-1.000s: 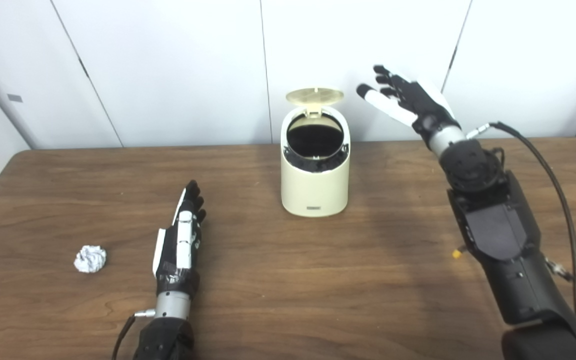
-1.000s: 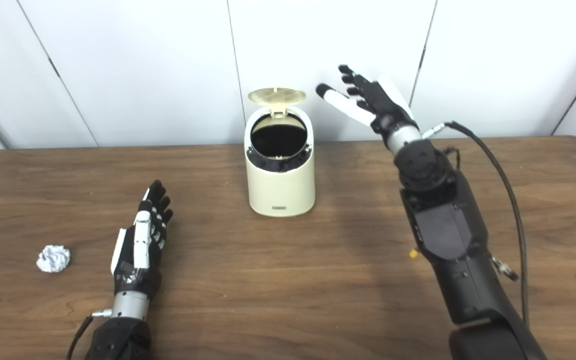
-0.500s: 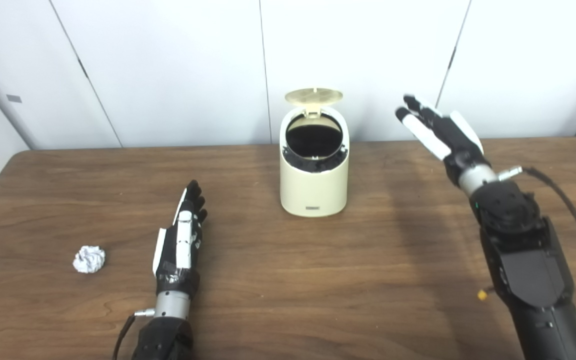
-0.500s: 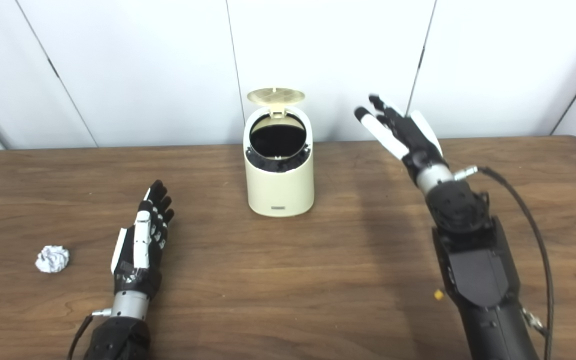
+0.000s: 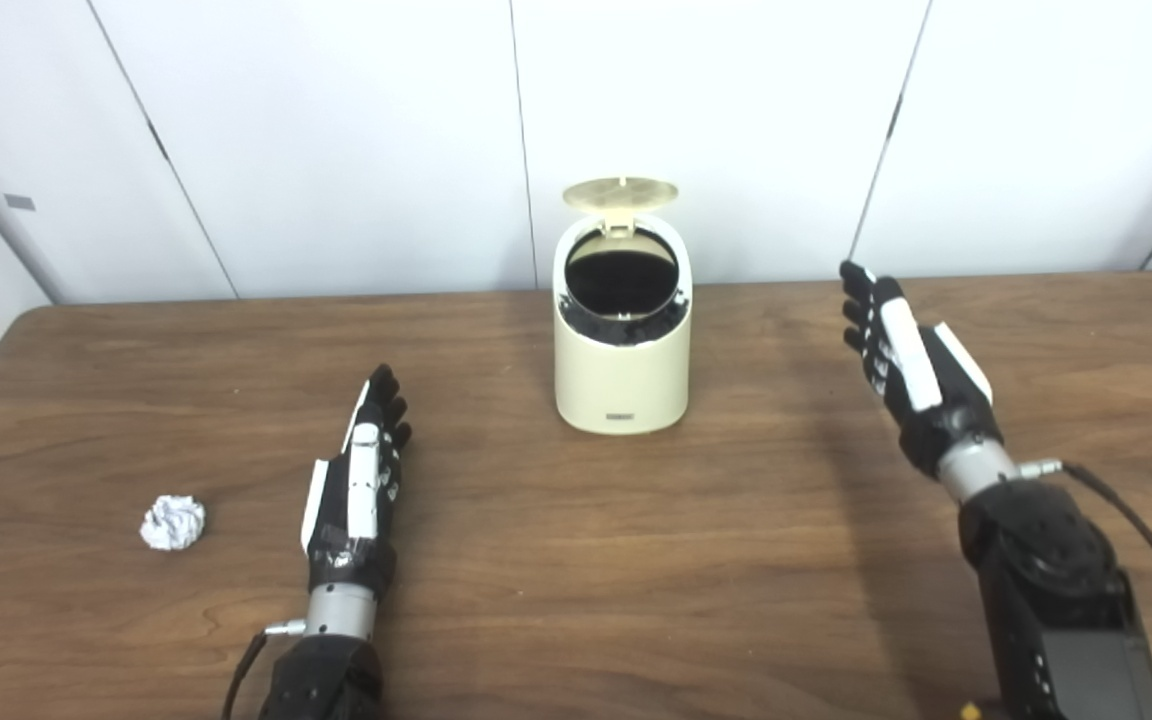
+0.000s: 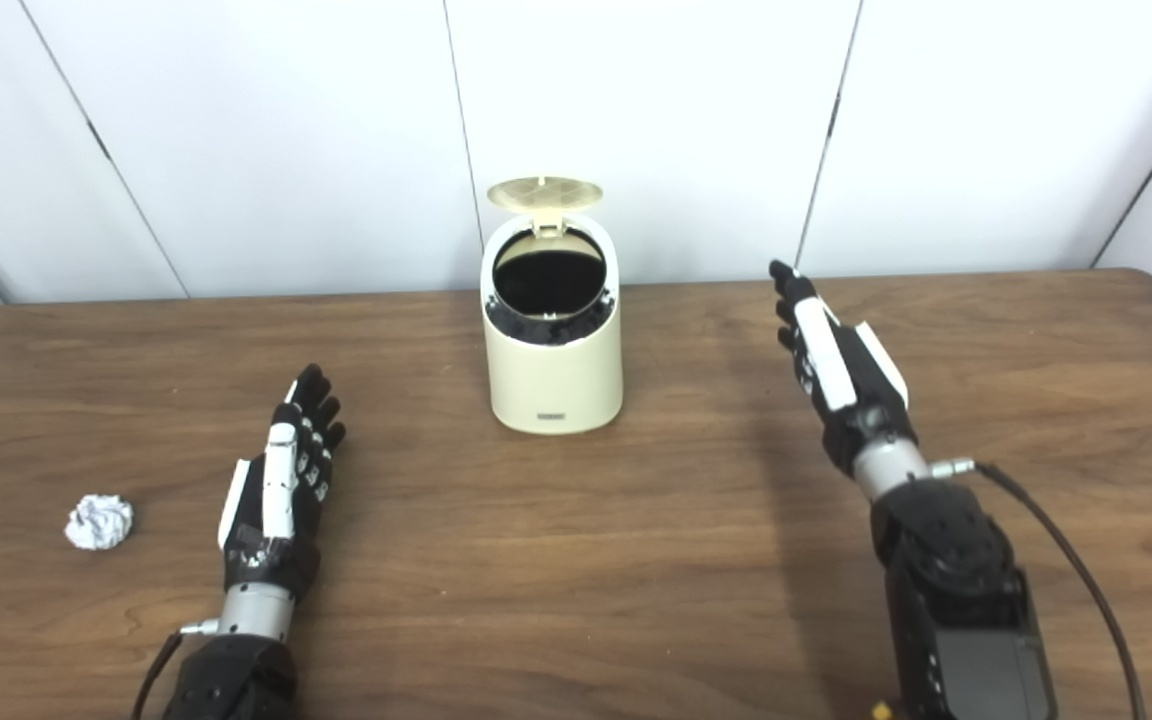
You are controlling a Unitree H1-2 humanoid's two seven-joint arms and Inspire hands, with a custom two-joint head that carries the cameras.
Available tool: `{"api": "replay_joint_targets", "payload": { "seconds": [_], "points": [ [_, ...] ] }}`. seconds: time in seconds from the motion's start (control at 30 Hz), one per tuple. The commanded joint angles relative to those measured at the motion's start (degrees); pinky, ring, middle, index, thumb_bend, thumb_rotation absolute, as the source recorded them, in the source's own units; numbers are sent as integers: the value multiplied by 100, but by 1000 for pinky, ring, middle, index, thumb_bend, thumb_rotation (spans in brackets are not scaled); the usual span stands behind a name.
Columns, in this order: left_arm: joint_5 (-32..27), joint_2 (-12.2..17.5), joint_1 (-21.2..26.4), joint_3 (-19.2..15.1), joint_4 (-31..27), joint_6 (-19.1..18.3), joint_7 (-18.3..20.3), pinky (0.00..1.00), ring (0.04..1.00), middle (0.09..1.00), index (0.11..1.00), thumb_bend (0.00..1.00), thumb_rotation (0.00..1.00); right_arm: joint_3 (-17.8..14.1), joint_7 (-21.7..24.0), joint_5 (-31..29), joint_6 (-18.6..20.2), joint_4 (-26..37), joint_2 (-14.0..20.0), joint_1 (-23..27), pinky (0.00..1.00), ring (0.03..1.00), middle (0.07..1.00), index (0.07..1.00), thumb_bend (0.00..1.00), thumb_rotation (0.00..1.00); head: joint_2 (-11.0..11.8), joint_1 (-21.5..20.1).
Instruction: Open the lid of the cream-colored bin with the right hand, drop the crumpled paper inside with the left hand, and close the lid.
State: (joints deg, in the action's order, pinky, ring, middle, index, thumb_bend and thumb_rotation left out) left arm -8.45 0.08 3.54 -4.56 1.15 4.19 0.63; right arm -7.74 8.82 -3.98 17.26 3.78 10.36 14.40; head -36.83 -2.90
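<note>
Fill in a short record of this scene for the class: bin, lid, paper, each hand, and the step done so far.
bin: cream-colored bin, upright at the middle back of the wooden table
lid: lid raised, opening exposed
paper: crumpled paper on the table, left of the left hand, apart from it
left hand: left hand open, holds nothing
right hand: right hand open, right of the bin, not touching it
step done: lid opened; paper not yet picked up
</note>
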Motion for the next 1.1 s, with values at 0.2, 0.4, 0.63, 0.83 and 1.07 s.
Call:
{"api": "replay_joint_targets", "payload": {
  "seconds": [0.2,0.4,0.63,0.83,1.07],
  "points": [
    [-31,131,-90,-69,167,123,74,1000,1000,1000,995,392,958,-75,-98,-225,-773,35,-33,-204,1000,1000,1000,990,589,1000,-44,27],
    [-47,157,-103,-81,114,57,82,1000,1000,1000,997,405,959,-23,-213,-159,-1030,4,-121,-359,1000,1000,1000,983,595,1000,-83,42],
    [-51,163,-121,-79,39,10,71,1000,1000,1000,998,409,952,-58,-249,-278,-1259,-129,-197,-438,1000,1000,1000,985,561,1000,-136,158],
    [-53,168,-138,-67,27,45,86,1000,1000,1000,996,403,977,-69,-268,-206,-1664,-410,-136,-504,1000,1000,1000,980,549,1000,-125,522],
    [-8,128,-174,8,8,50,104,1000,1000,1000,997,403,974,-89,-197,-285,-2017,-782,-26,-509,1000,1000,1000,984,561,1000,-89,857]
  ]
}}
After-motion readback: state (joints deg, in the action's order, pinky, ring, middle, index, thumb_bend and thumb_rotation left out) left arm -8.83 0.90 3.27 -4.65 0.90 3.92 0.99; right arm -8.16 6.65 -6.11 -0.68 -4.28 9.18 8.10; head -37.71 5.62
